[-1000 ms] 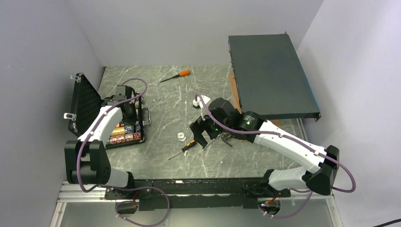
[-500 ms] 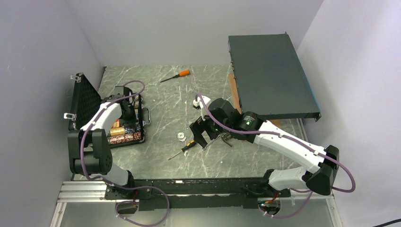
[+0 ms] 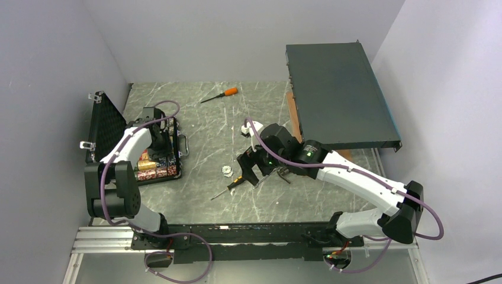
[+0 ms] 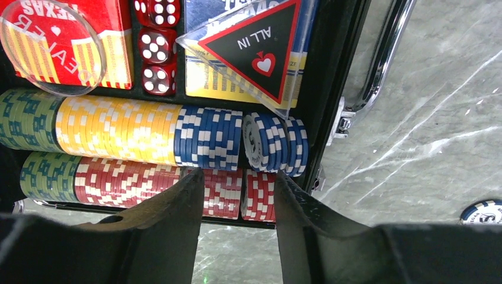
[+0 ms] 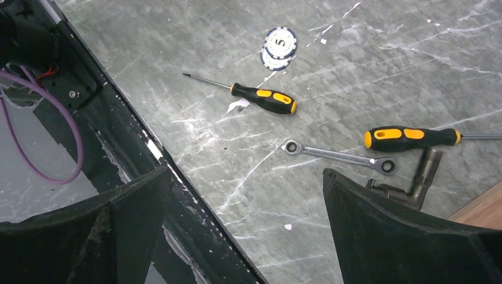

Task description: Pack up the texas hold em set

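The small black case [image 3: 106,127] lies open at the left, its foam lid up against the wall. In the left wrist view its wall [image 4: 337,71] frames rows of green, yellow, blue [image 4: 207,137] and red [image 4: 222,192] chips, dice, card decks and an "ALL IN" triangle [image 4: 254,44]. My left gripper [image 3: 158,141] hovers over the chip rows, open and empty [image 4: 240,183]. Loose blue-and-white chips [image 3: 227,171] lie stacked on the table mid-way [image 5: 278,46]. My right gripper [image 3: 248,173] hangs just right of them, open wide and empty [image 5: 245,177].
A yellow-and-black screwdriver [image 5: 263,97] lies beside the loose chips. A second one [image 5: 411,137] and a ratchet wrench [image 5: 337,155] lie under my right arm. An orange screwdriver [image 3: 219,94] lies at the back. The large dark rack box [image 3: 337,94] leans at the back right.
My left arm has shifted its elbow and its gripper has moved a little over the case. My right gripper has stayed where it was.
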{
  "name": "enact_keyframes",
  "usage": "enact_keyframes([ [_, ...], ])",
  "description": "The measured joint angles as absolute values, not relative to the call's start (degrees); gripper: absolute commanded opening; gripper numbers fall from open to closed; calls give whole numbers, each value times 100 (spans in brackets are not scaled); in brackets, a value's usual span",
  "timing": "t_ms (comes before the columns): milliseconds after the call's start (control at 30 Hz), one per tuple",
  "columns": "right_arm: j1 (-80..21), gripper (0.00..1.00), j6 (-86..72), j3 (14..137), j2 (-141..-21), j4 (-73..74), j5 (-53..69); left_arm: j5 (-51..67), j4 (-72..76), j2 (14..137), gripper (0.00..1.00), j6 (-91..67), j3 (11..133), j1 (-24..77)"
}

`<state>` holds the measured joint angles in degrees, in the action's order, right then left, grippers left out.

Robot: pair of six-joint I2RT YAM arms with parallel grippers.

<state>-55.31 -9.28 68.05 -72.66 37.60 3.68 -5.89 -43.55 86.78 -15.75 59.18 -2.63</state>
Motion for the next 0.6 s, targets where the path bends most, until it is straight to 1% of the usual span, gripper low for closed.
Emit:
enact_keyframes([
  [133, -5531, 100, -961, 6805, -7332, 3752, 451, -600, -4377, 8687, 60, -1581, 5933, -180],
  [300, -5559, 100, -1011, 6805, -7430, 3677, 506, -685, -4412, 8825, 60, -1619, 6139, 25],
  [367, -5570, 96, -1085, 6805, -7474, 3607, 497, -694, -4410, 8805, 62, -1629, 6143, 93],
  [433, -5603, 93, -1310, 6807, -7564, 3531, 333, -670, -4399, 8672, 68, -1643, 6130, 141],
  [467, -5621, 91, -1474, 6810, -7625, 3507, 189, -642, -4364, 8573, 73, -1645, 6104, 143],
  [533, -5690, 89, -1914, 6816, -7859, 3454, -167, -489, -4176, 8077, 79, -1688, 5907, 139],
  [600, -5784, 88, -2294, 6829, -8141, 3417, -528, -296, -3997, 7443, 83, -1721, 5673, 132],
])
